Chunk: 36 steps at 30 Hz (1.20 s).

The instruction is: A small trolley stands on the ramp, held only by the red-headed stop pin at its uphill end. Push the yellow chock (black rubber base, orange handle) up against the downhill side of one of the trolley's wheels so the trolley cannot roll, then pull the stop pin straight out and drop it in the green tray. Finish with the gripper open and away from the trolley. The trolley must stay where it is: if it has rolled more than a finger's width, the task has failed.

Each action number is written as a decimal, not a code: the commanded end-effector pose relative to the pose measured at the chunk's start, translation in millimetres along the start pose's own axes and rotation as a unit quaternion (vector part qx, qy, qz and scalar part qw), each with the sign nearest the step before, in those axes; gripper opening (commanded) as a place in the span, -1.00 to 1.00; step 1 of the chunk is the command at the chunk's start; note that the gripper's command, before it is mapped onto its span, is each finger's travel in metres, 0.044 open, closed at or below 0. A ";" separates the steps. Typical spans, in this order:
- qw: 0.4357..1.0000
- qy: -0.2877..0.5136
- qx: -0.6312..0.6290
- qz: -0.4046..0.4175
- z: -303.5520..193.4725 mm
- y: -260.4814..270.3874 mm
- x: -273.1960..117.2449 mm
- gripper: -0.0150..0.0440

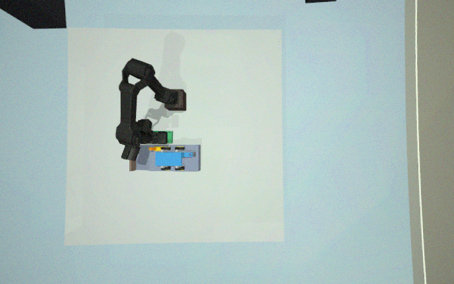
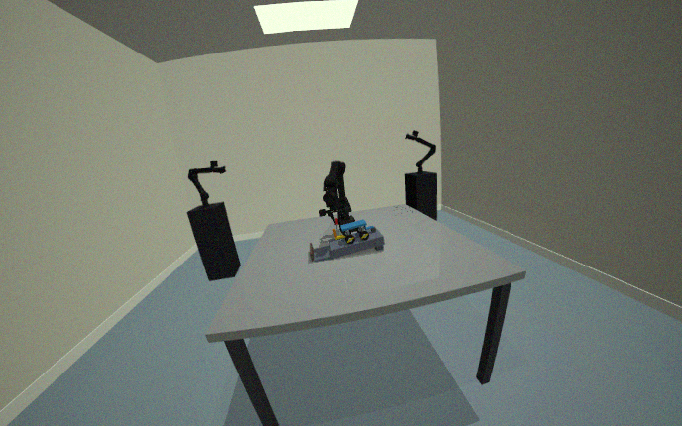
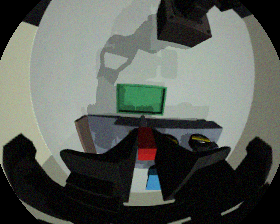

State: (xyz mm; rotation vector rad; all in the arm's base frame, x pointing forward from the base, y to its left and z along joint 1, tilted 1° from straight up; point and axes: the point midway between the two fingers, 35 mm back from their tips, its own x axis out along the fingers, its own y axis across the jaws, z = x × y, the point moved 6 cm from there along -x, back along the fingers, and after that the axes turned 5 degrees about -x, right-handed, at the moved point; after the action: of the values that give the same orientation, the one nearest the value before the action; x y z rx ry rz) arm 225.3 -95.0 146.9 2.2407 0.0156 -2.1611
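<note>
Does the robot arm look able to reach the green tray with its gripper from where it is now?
Probably yes. The gripper, shut on the red-headed pin, seems close to the green tray, and nothing appears to stand between them.

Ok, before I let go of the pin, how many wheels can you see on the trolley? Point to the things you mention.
4: an uphill wheel (image 1: 179,148) (image 3: 200,142) and downhill wheel (image 1: 165,148) on the tray side; another uphill wheel (image 1: 179,168) (image 2: 364,235) and downhill wheel (image 1: 165,168) (image 2: 349,239) opposite.

Black arm bent, gripper (image 1: 167,137) (image 2: 336,221) (image 3: 144,131) closed on something
</note>
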 end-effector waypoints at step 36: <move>0.996 -0.014 0.013 0.090 17.4 16.6 80.2 -0.31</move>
State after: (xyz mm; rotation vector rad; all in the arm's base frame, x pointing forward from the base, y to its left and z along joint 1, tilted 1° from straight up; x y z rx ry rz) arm 211.8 -112.4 68.7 2.1411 -0.2082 -2.1091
